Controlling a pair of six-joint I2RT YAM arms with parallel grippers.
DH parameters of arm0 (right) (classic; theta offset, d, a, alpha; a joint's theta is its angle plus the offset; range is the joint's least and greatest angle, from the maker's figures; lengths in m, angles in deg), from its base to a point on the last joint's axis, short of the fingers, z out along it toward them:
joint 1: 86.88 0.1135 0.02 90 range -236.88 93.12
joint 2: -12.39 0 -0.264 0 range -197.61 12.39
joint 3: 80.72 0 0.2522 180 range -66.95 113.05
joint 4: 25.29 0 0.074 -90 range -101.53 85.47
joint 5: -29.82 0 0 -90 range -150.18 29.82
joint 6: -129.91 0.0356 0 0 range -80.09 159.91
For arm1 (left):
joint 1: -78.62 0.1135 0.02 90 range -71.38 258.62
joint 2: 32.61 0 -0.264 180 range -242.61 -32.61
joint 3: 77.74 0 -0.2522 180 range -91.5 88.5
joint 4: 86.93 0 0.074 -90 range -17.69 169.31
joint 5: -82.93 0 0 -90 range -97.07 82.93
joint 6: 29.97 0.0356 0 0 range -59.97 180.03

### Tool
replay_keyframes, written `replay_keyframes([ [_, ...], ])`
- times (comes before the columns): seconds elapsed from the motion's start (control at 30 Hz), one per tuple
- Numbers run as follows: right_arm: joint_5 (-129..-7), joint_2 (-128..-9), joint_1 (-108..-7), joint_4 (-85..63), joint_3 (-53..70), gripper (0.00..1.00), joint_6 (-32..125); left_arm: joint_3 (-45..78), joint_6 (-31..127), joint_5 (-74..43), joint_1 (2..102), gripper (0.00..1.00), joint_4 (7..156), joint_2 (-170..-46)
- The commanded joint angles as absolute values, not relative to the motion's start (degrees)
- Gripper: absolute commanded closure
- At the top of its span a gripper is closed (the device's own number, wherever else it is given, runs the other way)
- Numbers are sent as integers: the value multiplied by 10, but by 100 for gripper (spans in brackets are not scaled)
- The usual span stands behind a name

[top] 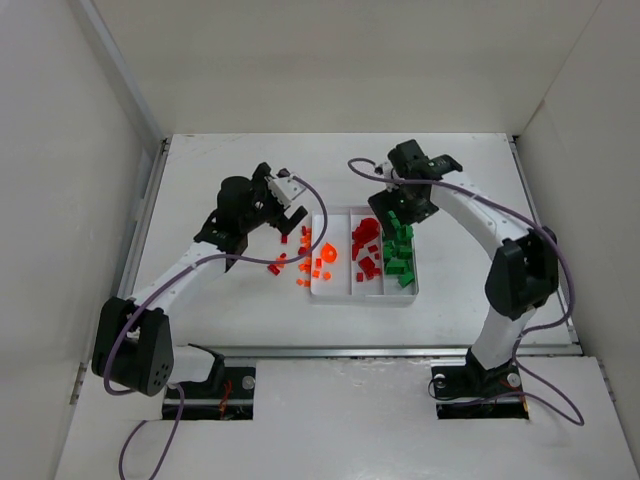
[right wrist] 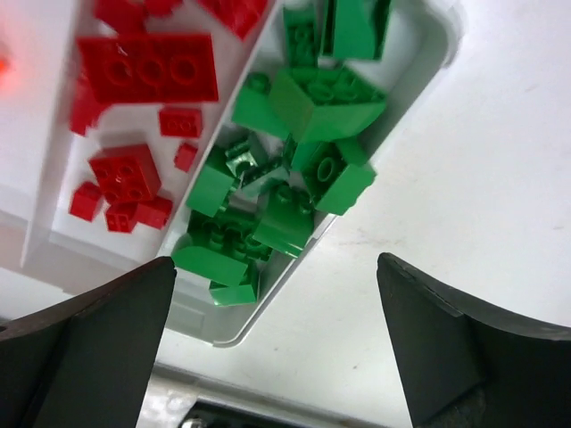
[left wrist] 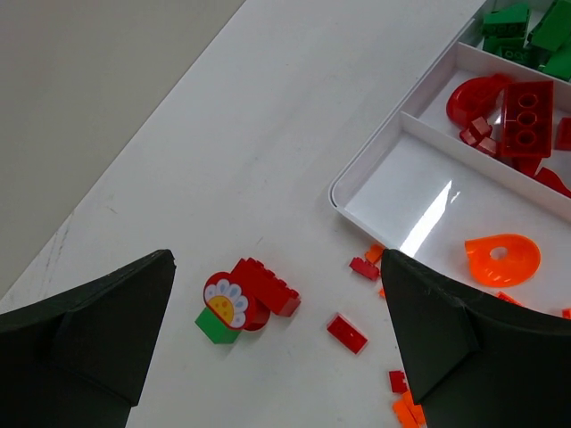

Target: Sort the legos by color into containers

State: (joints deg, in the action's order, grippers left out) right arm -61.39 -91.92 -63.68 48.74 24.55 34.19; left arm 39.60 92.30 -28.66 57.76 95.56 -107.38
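Now — left claw [left wrist: 277, 267] apart | right claw [right wrist: 277, 261] apart | glossy studded legos [right wrist: 147, 67] | white tray [left wrist: 410, 192]

Bright even overhead light, soft shadows, glare patch on the tray [left wrist: 430, 210], sharp focus.

white tray [left wrist: 410, 187] on a white table [left wrist: 223, 125]. green legos [right wrist: 299, 143] fill one compartment, red legos [right wrist: 147, 67] the next, a bright orange rounded piece [left wrist: 502, 257] the third. loose on the table: red brick [left wrist: 268, 285], green block [left wrist: 214, 326], round tile [left wrist: 227, 301] printed with white petals and a yellow centre, flat red bit [left wrist: 346, 332], orange bits [left wrist: 406, 412]. left arm [top: 185, 270] and right arm [top: 475, 215] white with black joints, cables [top: 123, 458] purple.
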Motion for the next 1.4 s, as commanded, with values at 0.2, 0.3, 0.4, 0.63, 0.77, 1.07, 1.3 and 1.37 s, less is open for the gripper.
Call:
replay_keyframes([
  [0.2,-412,-709,-561,255,230,0,357,438,870,-226,580,0,1014,-1046],
  [0.3,-385,-644,-561,169,181,0,362,453,858,-221,580,0,1020,-1051],
  [0.4,-355,-573,-561,93,113,0,362,468,836,-216,580,0,1026,-1051],
  [0.63,-343,-483,-561,-72,-12,0,362,497,767,-179,580,0,1054,-1051],
  [0.77,-418,-500,-561,-72,-12,0,362,497,739,-161,580,6,1059,-1057],
  [1.07,-506,-584,-561,-72,41,0,332,434,1047,-337,677,16,927,-1100],
  [1.3,-590,-641,-573,-67,69,0,307,348,1388,-358,711,1,734,-1167],
  [1.37,-614,-656,-573,-67,75,0,302,298,1418,-367,717,1,647,-1216],
])
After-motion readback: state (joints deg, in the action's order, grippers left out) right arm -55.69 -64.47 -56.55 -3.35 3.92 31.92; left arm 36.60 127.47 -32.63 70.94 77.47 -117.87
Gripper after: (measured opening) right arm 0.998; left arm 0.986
